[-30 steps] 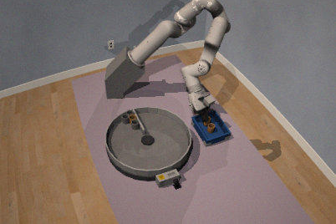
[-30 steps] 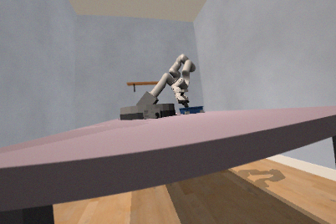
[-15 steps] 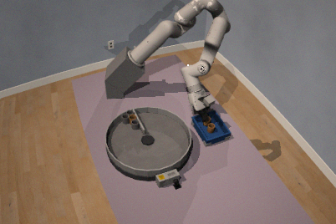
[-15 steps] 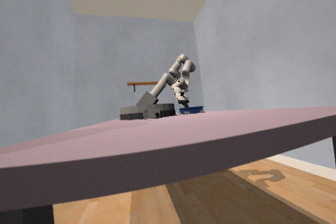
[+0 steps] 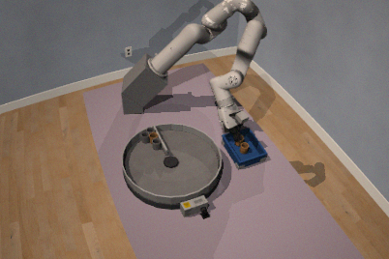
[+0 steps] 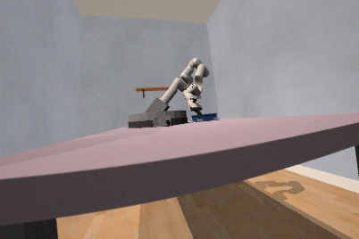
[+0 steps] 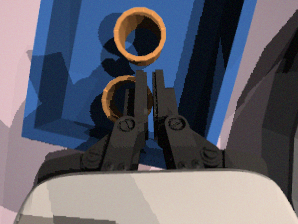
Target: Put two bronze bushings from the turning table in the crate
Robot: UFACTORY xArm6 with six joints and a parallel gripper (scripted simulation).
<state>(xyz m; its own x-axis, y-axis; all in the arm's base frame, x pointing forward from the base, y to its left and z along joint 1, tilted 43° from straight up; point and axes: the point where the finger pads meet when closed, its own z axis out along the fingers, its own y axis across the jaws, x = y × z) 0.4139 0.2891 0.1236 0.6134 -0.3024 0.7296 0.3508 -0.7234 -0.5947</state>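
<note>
My gripper [image 5: 238,131] [image 7: 149,85] is shut on the wall of a bronze bushing [image 7: 121,98] and holds it just over the blue crate [image 5: 244,148] [image 7: 125,73]. The held bushing also shows in the top view [image 5: 239,137], low inside the crate; I cannot tell whether it touches the floor. A second bronze bushing [image 5: 244,148] [image 7: 140,36] stands upright in the crate, apart from the held one. On the turning table [image 5: 171,164] another bronze bushing [image 5: 153,136] stands between two grey bushings [image 5: 144,135] [image 5: 156,144] at the far left, beside the divider bar.
The turning table has a raised rim, a dark hub [image 5: 170,161] and a control box [image 5: 194,205] at its front. The arm's grey base block [image 5: 142,84] stands behind the table. In the exterior view the arm [image 6: 192,90] is small and far away.
</note>
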